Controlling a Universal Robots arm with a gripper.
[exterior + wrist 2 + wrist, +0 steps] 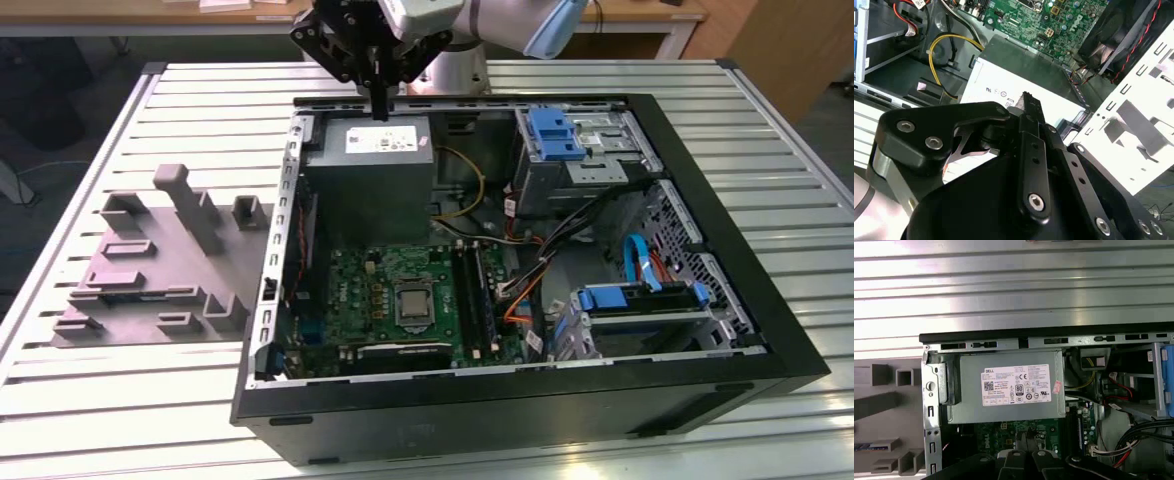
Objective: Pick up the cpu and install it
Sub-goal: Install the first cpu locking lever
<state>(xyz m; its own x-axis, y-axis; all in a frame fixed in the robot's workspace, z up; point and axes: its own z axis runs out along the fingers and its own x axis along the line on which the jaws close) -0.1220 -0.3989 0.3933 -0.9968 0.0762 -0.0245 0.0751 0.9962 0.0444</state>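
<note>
The claw (380, 112) was held clenched above the power supply (370, 140), apparently grasping nothing (fingertips partly hidden); the cpu (410, 301) was seemingly seated in the motherboard (354, 290) socket.

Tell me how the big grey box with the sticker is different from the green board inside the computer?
The grey box is plain smooth metal with one white label; the green board is covered in tiny parts and slots. The grey box stands taller in the case; the green board lies flat on the case's floor. The pincer is above the grey box, away from the green board. Both sit inside the open computer case.
</note>
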